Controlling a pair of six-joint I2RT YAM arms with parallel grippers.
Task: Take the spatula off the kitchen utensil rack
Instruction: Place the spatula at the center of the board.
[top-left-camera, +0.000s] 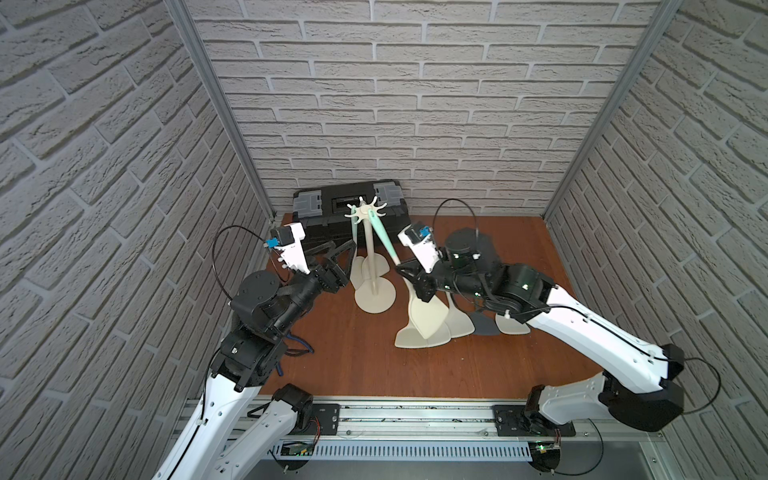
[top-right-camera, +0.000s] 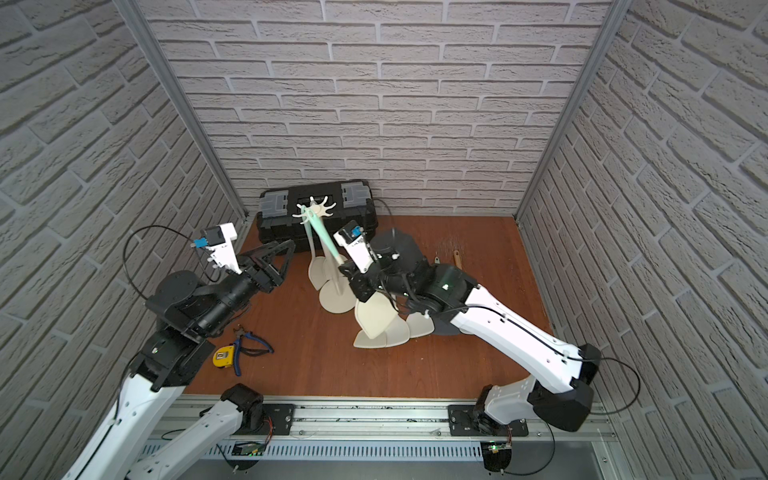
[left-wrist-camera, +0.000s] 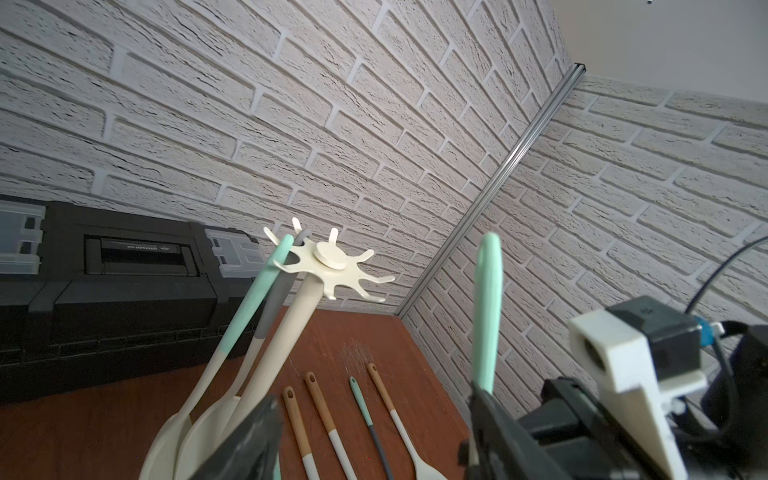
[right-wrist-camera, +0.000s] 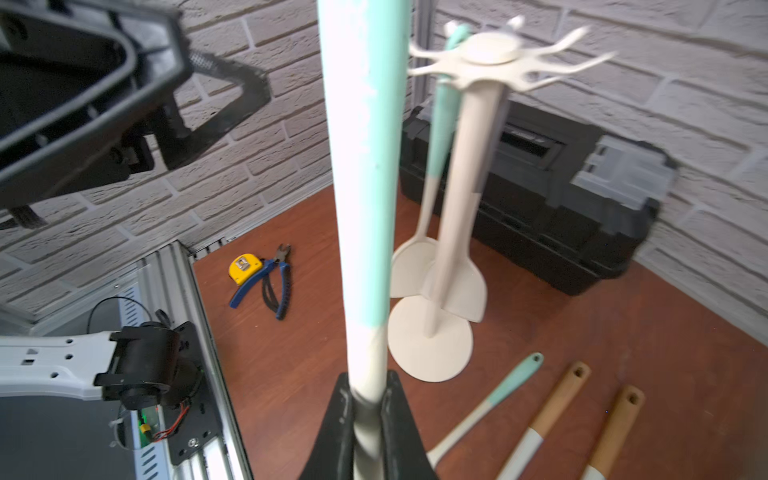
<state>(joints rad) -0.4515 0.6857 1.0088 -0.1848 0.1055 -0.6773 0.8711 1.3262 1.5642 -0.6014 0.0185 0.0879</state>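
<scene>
1. kitchen utensil rack (top-left-camera: 376, 301) upright mid-table; two other utensils (left-wrist-camera: 249, 316) hang on its 9 o'clock side; don't bump the pole
2. spatula (top-left-camera: 384, 239) at the rack's 4 o'clock; handle tip looks clear of the prongs in the left wrist view; carry it out toward 5 o'clock
3. right gripper (right-wrist-camera: 368, 386) clamped tight on its cream shaft; no regrip needed
4. left gripper (top-left-camera: 349, 262) at the rack's 9 o'clock; jaws wide, empty; leave it off the pole

Right wrist view: spatula (right-wrist-camera: 365, 166) handle top cut off beyond right gripper (right-wrist-camera: 368, 401); kitchen utensil rack (right-wrist-camera: 490, 52) crown behind it blurred.
</scene>
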